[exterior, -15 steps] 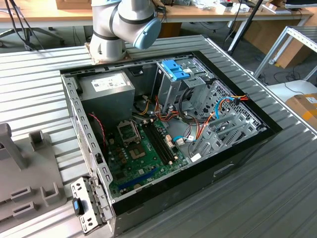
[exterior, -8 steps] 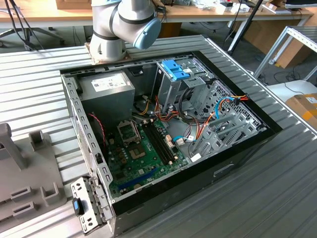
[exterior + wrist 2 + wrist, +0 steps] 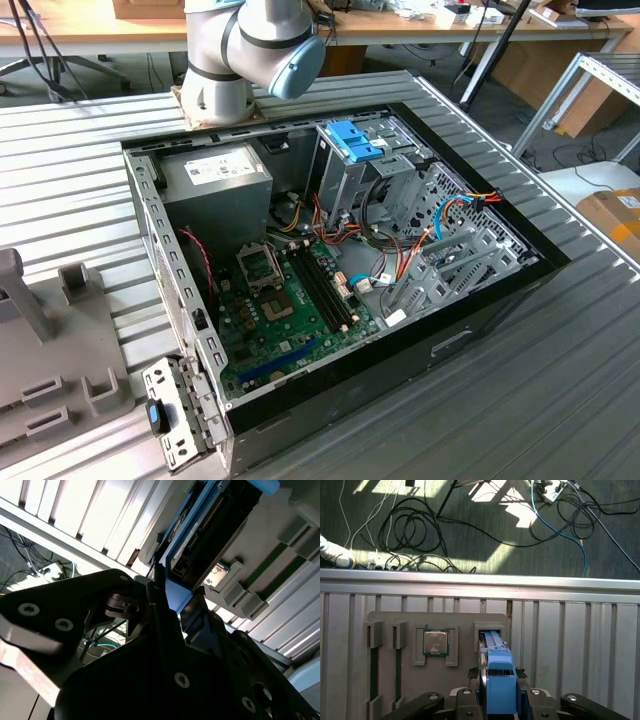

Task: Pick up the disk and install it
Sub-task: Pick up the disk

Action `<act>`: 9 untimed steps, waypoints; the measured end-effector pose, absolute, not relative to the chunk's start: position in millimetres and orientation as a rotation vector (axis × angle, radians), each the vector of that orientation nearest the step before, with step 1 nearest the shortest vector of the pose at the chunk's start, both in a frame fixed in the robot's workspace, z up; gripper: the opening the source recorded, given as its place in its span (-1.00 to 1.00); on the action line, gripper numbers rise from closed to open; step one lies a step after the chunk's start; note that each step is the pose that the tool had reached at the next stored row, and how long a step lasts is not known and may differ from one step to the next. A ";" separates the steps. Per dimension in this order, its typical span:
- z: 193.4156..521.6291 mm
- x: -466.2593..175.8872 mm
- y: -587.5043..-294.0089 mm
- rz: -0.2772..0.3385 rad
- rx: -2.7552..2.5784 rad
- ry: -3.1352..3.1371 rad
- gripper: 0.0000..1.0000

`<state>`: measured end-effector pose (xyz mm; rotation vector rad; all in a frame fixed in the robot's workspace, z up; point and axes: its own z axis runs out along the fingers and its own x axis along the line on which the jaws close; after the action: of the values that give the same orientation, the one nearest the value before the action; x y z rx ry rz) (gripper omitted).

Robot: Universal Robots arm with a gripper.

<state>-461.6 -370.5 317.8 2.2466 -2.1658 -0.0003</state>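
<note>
Here, nearest the wrist, the claw (image 3: 496, 674) stands with its jaws drawn narrow against the two sides of the disk (image 3: 500, 687), on the blue carrier at its near end. In both wrist views no gap shows between the black fingers (image 3: 159, 615) and the blue plastic, so I judge it clamped on the disk rather than merely set around it. The disk stands on edge with its far end down in a slot of the grey fixture tray (image 3: 460, 621), so it has not yet left its holder. Just beside that slot a processor chip (image 3: 436, 642) lies flat in its own recess. The tray rests on the ribbed metal bench (image 3: 570, 645), and beyond the bench edge lies the floor (image 3: 485, 555) with loose cables (image 3: 410, 530). In the exterior view the arm (image 3: 245, 50) rises from its base behind the open computer case (image 3: 540, 265), where a tall grey drive cage (image 3: 345, 180) carries a blue latch (image 3: 352, 140); it is well apart from the tray. The step in hand, as I read it, is the pick-up at the point of the grasp, with installing not begun. Freeing the disk would call for a straight pull in line with the slot walls, so the rails do not bind.
</note>
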 end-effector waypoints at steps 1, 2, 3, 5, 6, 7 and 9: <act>318.1 -461.7 -370.5 0.000 2.246 -2.166 -0.27; 319.8 -461.6 -370.5 -0.001 2.246 -2.165 -0.27; 321.4 -461.7 -370.5 0.000 2.246 -2.166 -0.27; 322.5 -461.7 -370.5 0.000 2.247 -2.166 -0.27; 322.5 -461.7 -370.5 0.000 2.247 -2.166 -0.27; 322.4 -461.7 -370.5 0.000 2.247 -2.166 -0.27; 322.9 -461.7 -370.5 0.000 2.246 -2.166 -0.27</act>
<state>-461.7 -370.5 322.9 2.2464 -2.1657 -0.0004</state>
